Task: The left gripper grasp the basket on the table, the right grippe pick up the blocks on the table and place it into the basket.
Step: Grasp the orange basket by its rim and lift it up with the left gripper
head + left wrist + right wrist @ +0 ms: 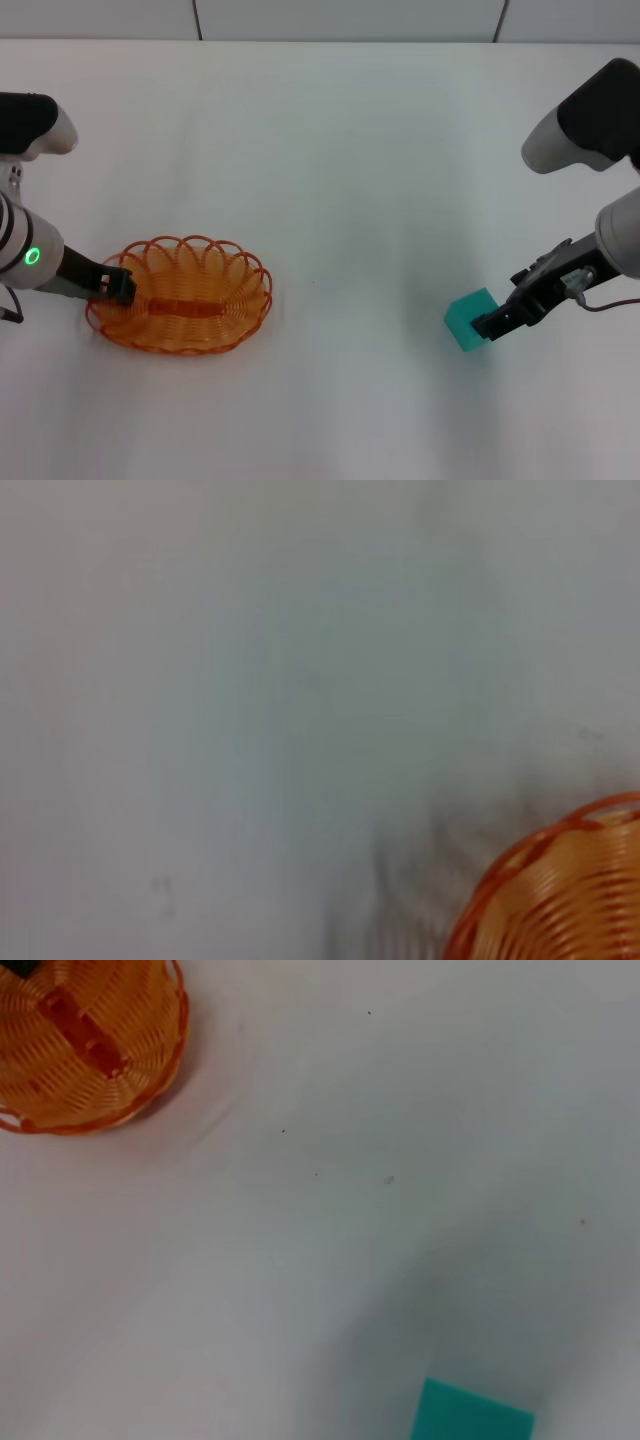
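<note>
My left gripper point(118, 286) sits at the nine o'clock edge of the basket point(190, 300), its black tip pressed onto the looped rim, and it is still closing on that rim, though I cannot make out the fingers themselves. The basket rests on the table point(330, 150) at about eight o'clock from the middle of the head view. My right gripper point(500, 320) is far across at four o'clock, its tip at the green cube point(471, 319). From here I cannot tell whether the fingers have closed on it or not. To do this step well, I should centre the cube squarely between the fingers, close firmly on two flat faces, and lift straight up before travelling toward nine o'clock. The left gripper should hold the basket steady so the drop lands inside the rim.
</note>
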`<state>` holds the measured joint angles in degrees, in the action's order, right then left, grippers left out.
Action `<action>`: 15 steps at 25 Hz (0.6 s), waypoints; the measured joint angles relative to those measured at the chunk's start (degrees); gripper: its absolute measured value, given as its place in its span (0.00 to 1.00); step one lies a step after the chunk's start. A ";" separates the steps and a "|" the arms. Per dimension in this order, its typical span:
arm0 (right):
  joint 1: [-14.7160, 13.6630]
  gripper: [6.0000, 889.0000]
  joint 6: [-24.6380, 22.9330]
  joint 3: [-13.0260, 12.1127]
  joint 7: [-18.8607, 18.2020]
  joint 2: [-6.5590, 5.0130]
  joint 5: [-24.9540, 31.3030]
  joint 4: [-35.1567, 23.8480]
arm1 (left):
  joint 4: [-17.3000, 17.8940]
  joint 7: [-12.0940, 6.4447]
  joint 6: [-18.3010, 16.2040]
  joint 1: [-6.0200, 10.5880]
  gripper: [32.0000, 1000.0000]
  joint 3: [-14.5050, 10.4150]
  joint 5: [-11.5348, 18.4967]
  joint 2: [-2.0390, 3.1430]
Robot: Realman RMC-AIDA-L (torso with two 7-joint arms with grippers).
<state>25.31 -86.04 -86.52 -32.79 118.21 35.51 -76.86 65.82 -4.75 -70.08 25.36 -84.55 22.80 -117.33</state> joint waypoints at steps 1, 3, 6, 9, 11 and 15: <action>0.00 0.97 0.00 0.00 0.00 0.00 0.00 0.00 | 0.01 -0.13 -0.01 -0.01 0.33 0.00 0.15 0.00; 0.00 0.97 0.00 0.05 0.00 0.00 0.00 0.00 | 0.01 -0.57 -0.08 -0.07 0.33 0.01 0.86 0.00; 0.00 0.97 0.00 0.05 0.00 0.00 0.00 -0.02 | 0.03 -1.28 -0.26 -0.23 0.31 0.10 2.14 0.00; 0.00 0.97 0.00 0.04 0.00 0.00 0.00 -0.04 | 0.27 -1.38 -0.34 -0.37 0.29 0.14 2.55 0.02; 0.00 0.97 0.00 0.04 0.00 0.00 0.00 -0.04 | 0.81 -1.44 -0.47 -0.54 0.28 0.16 2.57 0.03; 0.00 0.97 0.00 0.04 0.00 0.00 0.00 -0.05 | 2.17 -1.50 -0.81 -1.07 0.26 0.17 2.60 0.05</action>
<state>25.31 -86.04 -86.48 -32.78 118.21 35.51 -76.91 67.99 -6.25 -70.89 24.29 -84.37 25.40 -117.28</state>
